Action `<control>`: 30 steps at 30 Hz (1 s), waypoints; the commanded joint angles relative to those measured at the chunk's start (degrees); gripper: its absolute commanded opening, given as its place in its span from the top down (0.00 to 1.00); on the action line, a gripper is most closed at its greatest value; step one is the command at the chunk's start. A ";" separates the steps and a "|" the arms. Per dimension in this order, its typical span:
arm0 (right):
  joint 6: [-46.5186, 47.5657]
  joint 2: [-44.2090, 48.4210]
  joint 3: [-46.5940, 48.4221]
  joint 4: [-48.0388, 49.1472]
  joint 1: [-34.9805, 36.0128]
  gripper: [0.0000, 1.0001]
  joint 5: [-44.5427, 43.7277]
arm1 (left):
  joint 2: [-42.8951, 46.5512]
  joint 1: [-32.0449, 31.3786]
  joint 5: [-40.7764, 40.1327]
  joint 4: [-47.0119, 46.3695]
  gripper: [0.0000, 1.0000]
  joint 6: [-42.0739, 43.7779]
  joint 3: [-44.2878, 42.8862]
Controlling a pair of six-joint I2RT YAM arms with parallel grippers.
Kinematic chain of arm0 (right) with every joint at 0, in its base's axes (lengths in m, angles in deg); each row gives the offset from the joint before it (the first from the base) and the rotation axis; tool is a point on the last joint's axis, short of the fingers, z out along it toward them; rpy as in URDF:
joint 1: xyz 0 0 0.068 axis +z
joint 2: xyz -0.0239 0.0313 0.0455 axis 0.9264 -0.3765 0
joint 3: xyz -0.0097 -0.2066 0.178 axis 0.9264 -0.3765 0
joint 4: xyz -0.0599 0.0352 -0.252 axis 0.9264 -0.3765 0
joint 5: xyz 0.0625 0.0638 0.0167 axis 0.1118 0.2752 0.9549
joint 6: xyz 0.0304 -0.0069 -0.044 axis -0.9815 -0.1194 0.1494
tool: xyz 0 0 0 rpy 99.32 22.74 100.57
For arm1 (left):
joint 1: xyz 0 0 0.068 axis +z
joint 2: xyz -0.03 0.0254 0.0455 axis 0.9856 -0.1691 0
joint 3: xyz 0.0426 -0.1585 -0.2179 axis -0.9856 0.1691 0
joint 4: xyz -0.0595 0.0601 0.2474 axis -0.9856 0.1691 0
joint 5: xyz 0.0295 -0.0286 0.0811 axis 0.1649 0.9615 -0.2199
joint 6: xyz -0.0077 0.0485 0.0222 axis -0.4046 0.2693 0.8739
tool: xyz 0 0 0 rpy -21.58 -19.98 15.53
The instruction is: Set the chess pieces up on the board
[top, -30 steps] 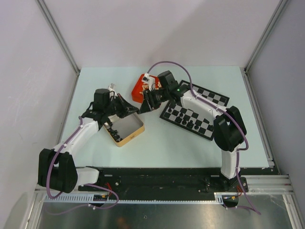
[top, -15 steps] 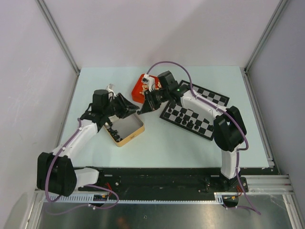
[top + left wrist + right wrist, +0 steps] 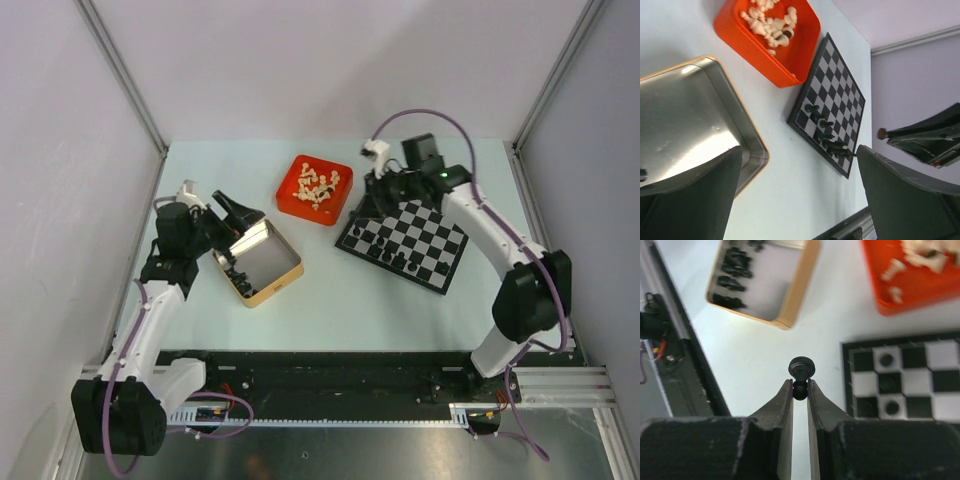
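My right gripper (image 3: 800,385) is shut on the round head of a black pawn (image 3: 801,371), its base pointing away from the fingers. In the top view the right gripper (image 3: 377,192) hangs over the far-left corner of the board (image 3: 428,226). Several black chess pieces (image 3: 398,259) stand along the board's near-left edge. More black chess pieces (image 3: 232,270) lie in the gold-rimmed tin (image 3: 275,285). My left gripper (image 3: 236,214) is open and empty above the tin's far-left end, its fingers (image 3: 690,195) wide apart.
A red tray (image 3: 296,203) holding cream chessmen (image 3: 318,186) sits between the tin and the board. The tin's inside shines at its far side. The black base rail (image 3: 340,375) runs along the table's near edge.
The two grippers were close together over the tin. The left one opened and drew back to the left. The right one closed on the pawn and carried it right, to the board's corner.
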 commanded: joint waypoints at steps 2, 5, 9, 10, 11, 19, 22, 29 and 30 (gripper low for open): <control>7.82 5.66 -3.87 -7.31 -8.21 0.89 -5.85 | 1.95 4.72 2.22 -1.15 0.00 5.20 1.30; 10.10 5.59 -4.49 -9.06 -10.94 0.89 -10.86 | 1.78 4.83 2.66 -1.24 0.00 6.26 1.65; 12.30 3.13 -4.49 -10.83 -12.18 0.89 -16.57 | 1.78 4.92 3.19 -1.24 0.00 7.14 2.71; 12.39 2.60 -4.49 -10.83 -12.26 0.88 -17.37 | 1.95 4.92 3.19 -1.15 0.00 7.32 3.32; 12.74 1.81 -4.49 -10.83 -12.18 0.88 -17.90 | 2.30 4.83 3.10 -1.15 0.00 7.32 3.67; 13.53 -5.39 -3.27 -10.12 -10.51 0.87 -20.80 | 3.89 4.91 3.28 -0.97 0.00 8.20 6.49; 13.80 -7.59 -2.21 -10.12 -9.46 0.87 -21.86 | 4.06 4.83 3.37 -0.97 0.00 8.37 6.93; 14.41 -12.69 1.13 -11.79 -7.00 0.86 -25.28 | 4.06 4.83 3.45 -0.71 0.00 8.99 7.02; 14.50 -13.22 1.31 -11.71 -6.82 0.85 -25.72 | 4.06 4.91 3.37 -0.62 0.00 9.07 7.02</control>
